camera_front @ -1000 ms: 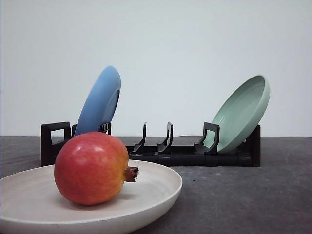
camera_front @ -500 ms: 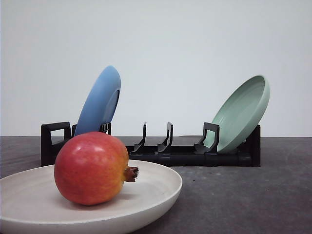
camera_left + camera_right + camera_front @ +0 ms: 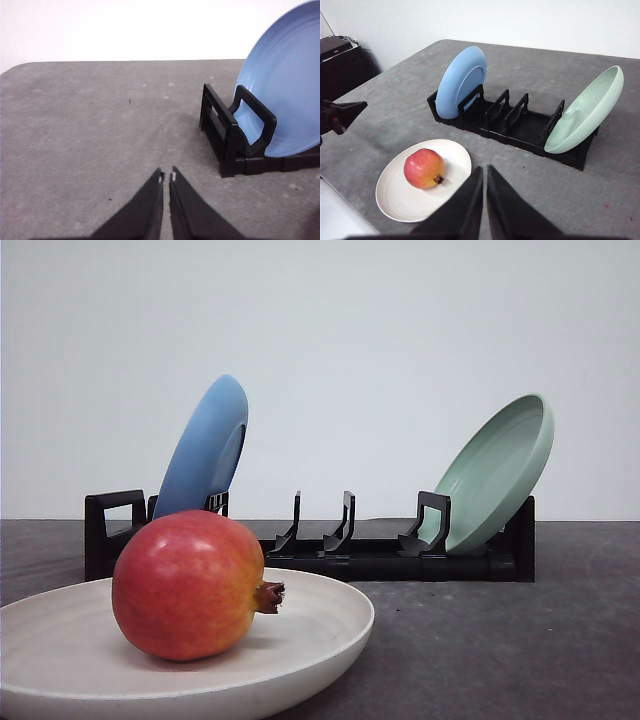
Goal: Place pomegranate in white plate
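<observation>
Resting inside the white plate [image 3: 320,635], near its middle in the front view: the pomegranate [image 3: 188,585], lying on its side with the brown crown tip pointing right and sitting well within the raised rim. Behind the plate, across the grey table [image 3: 500,640], a black dish rack [image 3: 330,545] holding a blue plate [image 3: 205,450] tilted in its left end slot and a pale green plate [image 3: 497,472] leaning out at the right end, with the middle slots bare. Plenty of open tabletop to the right of the white plate and in front of the rack. Left gripper [image 3: 166,176] over bare table beside the rack's blue-plate end, fingertips nearly touching, nothing between them. Right gripper [image 3: 484,171] raised above the table near the white plate's edge, jaws apparently together, though the tips are hard to separate.
</observation>
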{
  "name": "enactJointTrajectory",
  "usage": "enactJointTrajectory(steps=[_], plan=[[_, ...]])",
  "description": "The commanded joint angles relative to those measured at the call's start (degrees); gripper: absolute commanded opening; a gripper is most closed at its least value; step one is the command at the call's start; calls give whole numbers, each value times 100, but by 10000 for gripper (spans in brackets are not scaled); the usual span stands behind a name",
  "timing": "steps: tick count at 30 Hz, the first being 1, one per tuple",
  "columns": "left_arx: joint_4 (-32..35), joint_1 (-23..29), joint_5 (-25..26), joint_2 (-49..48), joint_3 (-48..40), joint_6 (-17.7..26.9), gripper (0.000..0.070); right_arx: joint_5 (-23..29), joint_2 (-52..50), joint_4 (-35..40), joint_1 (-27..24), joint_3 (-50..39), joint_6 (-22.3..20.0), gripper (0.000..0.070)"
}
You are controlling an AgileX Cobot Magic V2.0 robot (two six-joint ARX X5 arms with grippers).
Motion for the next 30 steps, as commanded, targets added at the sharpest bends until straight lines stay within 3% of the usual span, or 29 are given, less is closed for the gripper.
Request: enactJointTrajectory(steps=[1, 10, 16, 20, 22, 26, 30], plan=[[59, 2, 13, -9, -57, -15, 0, 5, 31, 72, 57, 39, -46, 6], [59, 2, 13, -9, -57, -15, 0, 2, 31, 72, 60, 38, -46, 6], [58, 2, 13, -9, -57, -15, 0, -11, 23, 72, -449, -7, -46, 6], [59, 2, 13, -9, -57, -15, 0, -11, -12, 277, -1301, -309, -56, 6], [58, 2, 13, -9, -57, -15, 0, -9, -76, 631, -1873, -647, -293, 6], [58, 2, 13, -9, -57, -15, 0, -30, -273, 1981, -3234, -1734, -694, 6], [59, 2, 13, -9, -57, -15, 0, -325, -481, 3489, -4457, -2846, -734, 6]])
